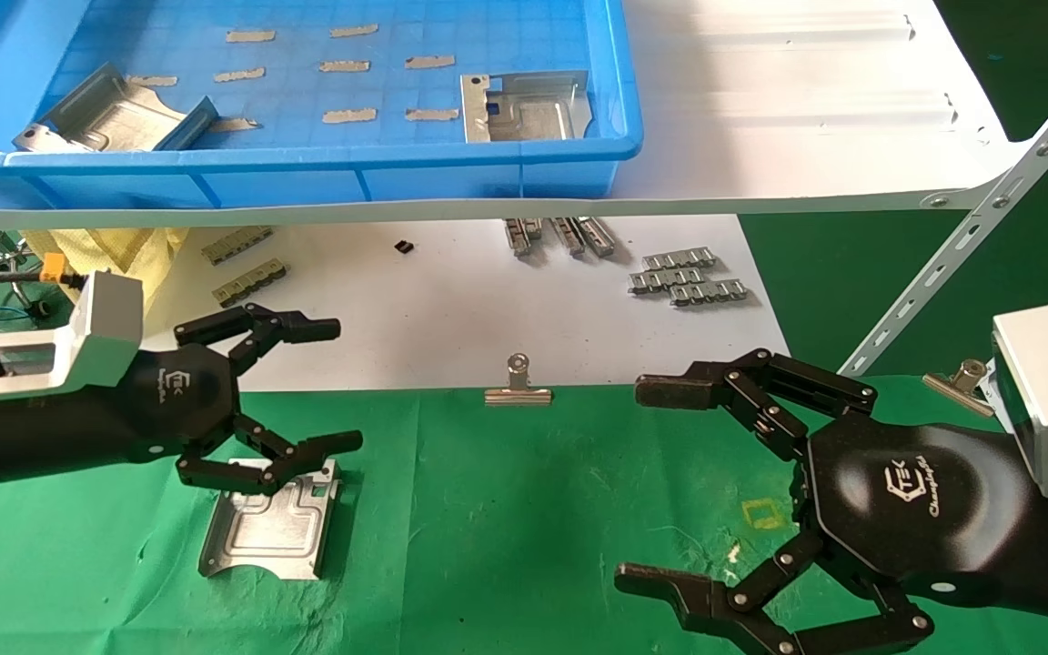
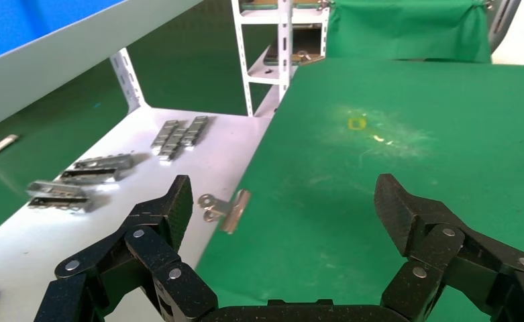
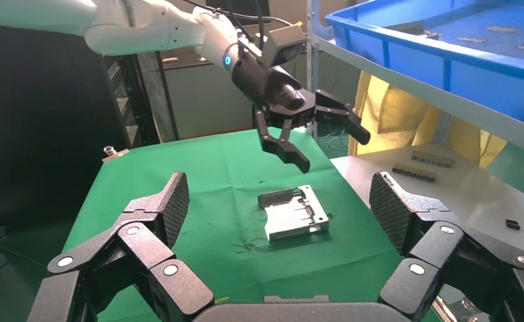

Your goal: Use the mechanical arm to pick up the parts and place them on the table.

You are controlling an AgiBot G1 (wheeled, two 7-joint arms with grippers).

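Green cloth covers the table (image 1: 506, 509), with a white shelf (image 1: 806, 136) above its far edge. Over it the left gripper (image 1: 342, 387) hangs with fingers spread wide, holding nothing; right under its lower fingers a metal plate (image 1: 269, 528) lies flat on the cloth. Off to that gripper's right the right gripper (image 1: 633, 482) hovers, also spread and empty. Beyond both, up on the shelf, two more plates (image 1: 524, 107) sit in a blue tray (image 1: 324, 168).

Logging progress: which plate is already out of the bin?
The plate on the green table, under the open left pincer; the other two lie in the blue bin.
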